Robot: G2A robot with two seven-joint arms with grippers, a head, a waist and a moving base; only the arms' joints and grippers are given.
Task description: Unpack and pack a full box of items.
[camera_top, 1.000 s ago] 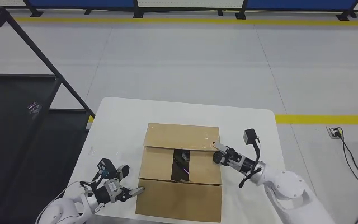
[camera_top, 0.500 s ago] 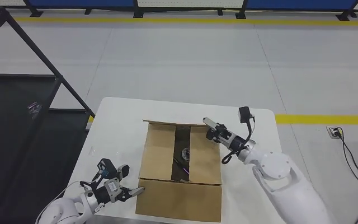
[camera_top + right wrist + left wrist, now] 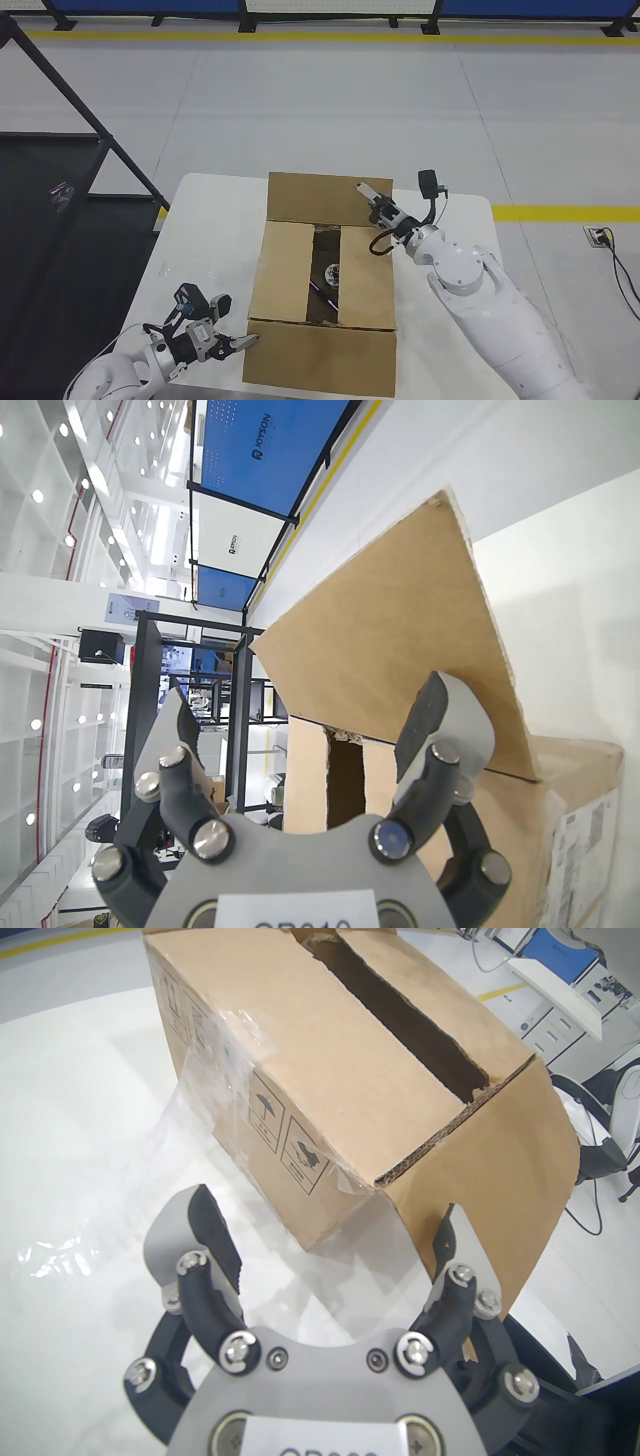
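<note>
Cardboard box (image 3: 285,275) stands on the table (image 3: 210,225), far flap (image 3: 325,197) open beside the spread right hand (image 3: 305,687); the left hand (image 3: 325,1205) waits spread at its near-left corner.

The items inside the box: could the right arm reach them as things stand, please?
Probably not yet: the two inner flaps lie nearly flat over the box, leaving a narrow slot above the items. The right gripper, jaws open, is at the raised far flap.

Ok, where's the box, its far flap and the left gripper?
box (image 3: 288,275), top view, on its left inner flap.
far flap (image 3: 318,197), top view, middle of the cardboard.
left gripper (image 3: 325,1203), left wrist view, in the lower half.
</note>
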